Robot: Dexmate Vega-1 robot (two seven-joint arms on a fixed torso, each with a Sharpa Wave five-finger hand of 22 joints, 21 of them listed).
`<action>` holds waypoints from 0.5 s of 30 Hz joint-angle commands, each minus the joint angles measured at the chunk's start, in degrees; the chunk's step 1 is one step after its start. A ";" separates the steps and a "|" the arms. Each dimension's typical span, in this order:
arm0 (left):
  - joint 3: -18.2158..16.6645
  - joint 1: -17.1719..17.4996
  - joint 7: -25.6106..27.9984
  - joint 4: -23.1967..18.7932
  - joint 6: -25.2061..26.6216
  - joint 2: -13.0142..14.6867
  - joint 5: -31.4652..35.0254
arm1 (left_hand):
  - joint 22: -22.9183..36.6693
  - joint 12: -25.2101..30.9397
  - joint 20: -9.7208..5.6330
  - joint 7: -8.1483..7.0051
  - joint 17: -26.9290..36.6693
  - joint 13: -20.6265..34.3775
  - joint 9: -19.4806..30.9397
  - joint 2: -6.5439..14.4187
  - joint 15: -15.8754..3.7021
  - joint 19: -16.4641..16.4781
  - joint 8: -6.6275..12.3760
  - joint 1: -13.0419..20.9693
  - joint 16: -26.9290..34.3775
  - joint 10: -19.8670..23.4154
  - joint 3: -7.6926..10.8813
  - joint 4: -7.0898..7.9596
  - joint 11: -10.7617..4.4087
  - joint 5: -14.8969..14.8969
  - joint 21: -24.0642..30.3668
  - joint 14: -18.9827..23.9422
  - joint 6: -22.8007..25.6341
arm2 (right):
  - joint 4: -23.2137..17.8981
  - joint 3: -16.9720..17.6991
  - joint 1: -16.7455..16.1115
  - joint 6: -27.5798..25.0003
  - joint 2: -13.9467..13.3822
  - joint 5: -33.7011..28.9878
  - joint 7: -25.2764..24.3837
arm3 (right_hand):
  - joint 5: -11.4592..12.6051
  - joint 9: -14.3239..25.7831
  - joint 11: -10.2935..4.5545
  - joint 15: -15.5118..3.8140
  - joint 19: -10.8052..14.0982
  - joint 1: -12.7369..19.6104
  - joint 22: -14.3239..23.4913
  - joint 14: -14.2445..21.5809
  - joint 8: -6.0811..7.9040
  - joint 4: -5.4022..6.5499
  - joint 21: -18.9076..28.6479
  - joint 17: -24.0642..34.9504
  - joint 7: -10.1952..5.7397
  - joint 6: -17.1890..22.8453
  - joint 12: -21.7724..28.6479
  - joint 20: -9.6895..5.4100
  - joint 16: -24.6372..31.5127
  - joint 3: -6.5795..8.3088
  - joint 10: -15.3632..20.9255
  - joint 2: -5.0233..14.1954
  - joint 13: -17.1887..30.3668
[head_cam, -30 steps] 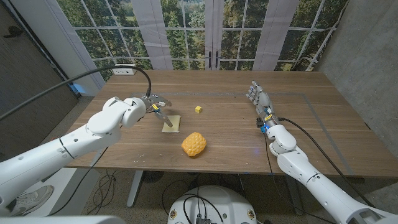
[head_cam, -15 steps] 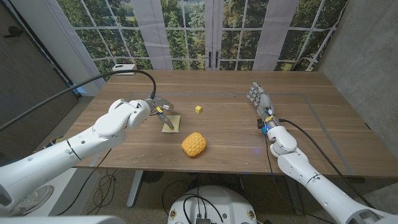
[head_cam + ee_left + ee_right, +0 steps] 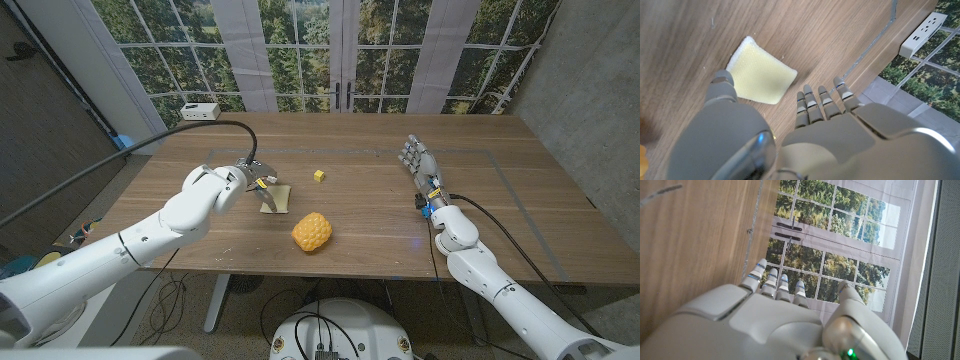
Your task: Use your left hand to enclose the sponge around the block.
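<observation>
A thin pale yellow sponge lies flat on the wooden table, also seen as the sponge in the left wrist view. A small yellow block sits apart from it, farther back and to the right. My left hand hovers at the sponge's left edge with fingers spread; its thumb reaches over the sponge's edge, and nothing is gripped. My right hand hovers well above the right side of the table, fingers straight and holding nothing.
A yellow-orange bumpy pineapple-like object sits near the front edge, in front of the sponge. A white power strip rests at the back left corner. Windows run behind the table.
My left arm has moved a little, bringing the hand lower over the sponge's left edge. The sponge, block and right hand have not moved.
</observation>
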 commanded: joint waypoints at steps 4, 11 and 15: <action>0.15 1.77 1.84 1.21 0.19 -2.46 3.29 | 0.23 -0.04 0.22 -0.21 0.13 0.17 0.25 0.36 -0.04 0.47 -0.47 0.69 0.15 -0.07 -0.49 0.21 0.14 0.25 -0.05 0.70 -0.05 | -0.54 0.45 -0.83 0.12 -0.52 0.32 -0.06 | 0.28 0.24 0.05 0.27 0.01 -0.58 0.22 0.55 0.35 0.05 0.18 0.05 -0.04 0.72 0.30 0.51 0.25 0.10 0.62 -0.01 0.27; 0.83 2.22 0.77 1.74 0.65 -3.31 7.64 | 0.26 0.16 0.38 -0.62 0.11 0.18 0.26 1.12 -0.48 0.70 -0.40 1.47 0.27 0.94 -0.36 0.22 -0.28 0.44 -0.13 1.40 0.65 | 0.00 0.68 -1.11 0.72 -0.20 0.66 -0.05 | 0.30 0.23 0.24 0.30 0.17 -0.68 0.22 0.91 0.36 0.08 0.23 0.03 0.00 0.84 0.43 0.58 0.33 0.09 1.09 -0.07 0.27; 0.75 2.53 0.14 2.29 0.58 -3.77 8.09 | 0.28 0.44 0.42 -0.75 0.08 0.19 0.27 1.51 -0.85 1.06 -0.27 2.09 0.45 2.08 -0.31 0.17 -0.96 0.56 -0.12 2.22 1.39 | 0.28 0.61 -1.02 0.73 -0.16 0.70 0.15 | 0.31 0.23 0.19 0.24 0.20 -0.75 0.22 0.98 0.37 0.11 0.24 0.03 -0.05 0.92 0.43 0.64 0.33 0.09 1.15 -0.05 0.27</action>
